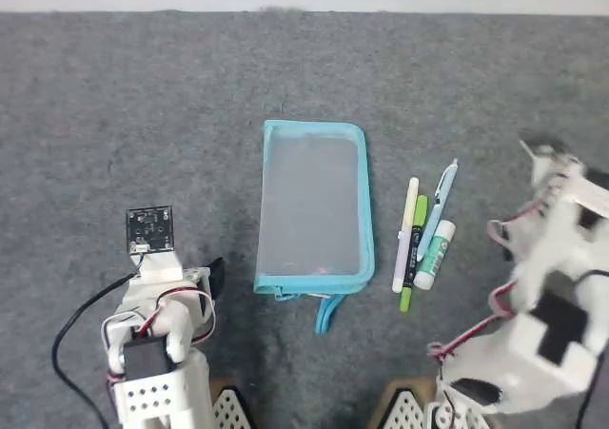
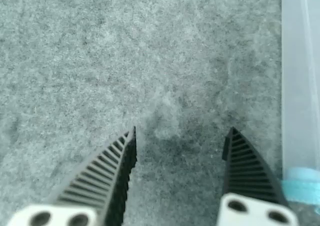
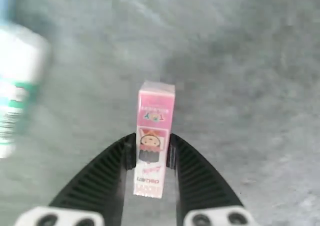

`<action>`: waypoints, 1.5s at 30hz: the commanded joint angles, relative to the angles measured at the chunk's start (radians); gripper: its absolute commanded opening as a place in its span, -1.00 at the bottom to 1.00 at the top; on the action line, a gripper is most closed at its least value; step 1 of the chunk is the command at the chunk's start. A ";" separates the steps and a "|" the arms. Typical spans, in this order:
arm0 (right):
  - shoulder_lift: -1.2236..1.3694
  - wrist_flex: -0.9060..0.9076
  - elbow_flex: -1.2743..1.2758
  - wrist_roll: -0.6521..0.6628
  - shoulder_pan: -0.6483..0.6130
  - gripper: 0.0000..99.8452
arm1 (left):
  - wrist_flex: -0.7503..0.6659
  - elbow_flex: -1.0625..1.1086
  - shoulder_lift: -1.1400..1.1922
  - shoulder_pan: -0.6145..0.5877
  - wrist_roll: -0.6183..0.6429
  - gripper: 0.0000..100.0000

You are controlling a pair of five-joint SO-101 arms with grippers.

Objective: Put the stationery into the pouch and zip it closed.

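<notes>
A clear pouch (image 1: 312, 210) with teal trim lies flat at the middle of the grey mat, its teal pull strap (image 1: 328, 312) trailing from the near end. To its right lie a white pen (image 1: 406, 234), a green pen (image 1: 413, 253), a blue pen (image 1: 440, 204) and a green-labelled glue stick (image 1: 435, 255). My right gripper (image 3: 151, 138) is shut on a small pink eraser (image 3: 155, 110), held above the mat with the glue stick (image 3: 17, 80) off to one side. My left gripper (image 2: 182, 133) is open over bare mat beside the pouch's edge (image 2: 300, 85).
The grey felt mat (image 1: 143, 115) covers the whole table. The right arm (image 1: 561, 258) stands to the right of the pens, the left arm (image 1: 157, 315) near the front left. Open mat lies behind and left of the pouch.
</notes>
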 commanded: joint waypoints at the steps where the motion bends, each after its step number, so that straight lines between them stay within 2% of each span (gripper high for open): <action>1: -0.156 0.071 0.026 -0.235 -0.177 -0.98 | 0.006 -0.005 -0.020 -0.006 0.012 -0.47; 4: -0.174 0.028 0.071 -0.356 -0.285 -0.97 | 0.006 -0.005 -0.020 -0.006 0.012 -0.47; 7: -0.142 -0.025 0.092 -0.423 -0.325 -0.93 | 0.006 -0.005 -0.020 -0.006 0.012 -0.47; 11: -0.058 -0.044 0.086 -0.425 -0.305 -0.75 | 0.006 -0.005 -0.020 -0.006 0.012 -0.47; 15: -0.010 -0.071 0.078 -0.425 -0.302 -0.74 | 0.006 -0.005 -0.020 -0.006 0.012 -0.47; 20: -0.070 -0.061 0.066 -0.425 -0.348 -0.74 | 0.006 -0.005 -0.020 -0.006 0.012 -0.47; 27: -0.255 -0.053 0.061 -0.427 -0.549 -0.75 | 0.006 -0.005 -0.020 -0.006 0.012 -0.47; 33: -0.153 -0.122 0.061 -0.431 -0.684 -0.75 | 0.006 -0.005 -0.020 -0.006 0.012 -0.47; 38: 0.001 -0.177 0.057 -0.434 -0.688 -0.75 | 0.006 -0.005 -0.020 -0.006 0.012 -0.47; 45: 0.091 -0.203 0.060 -0.436 -0.618 -0.75 | 0.006 -0.005 -0.020 -0.006 0.012 -0.47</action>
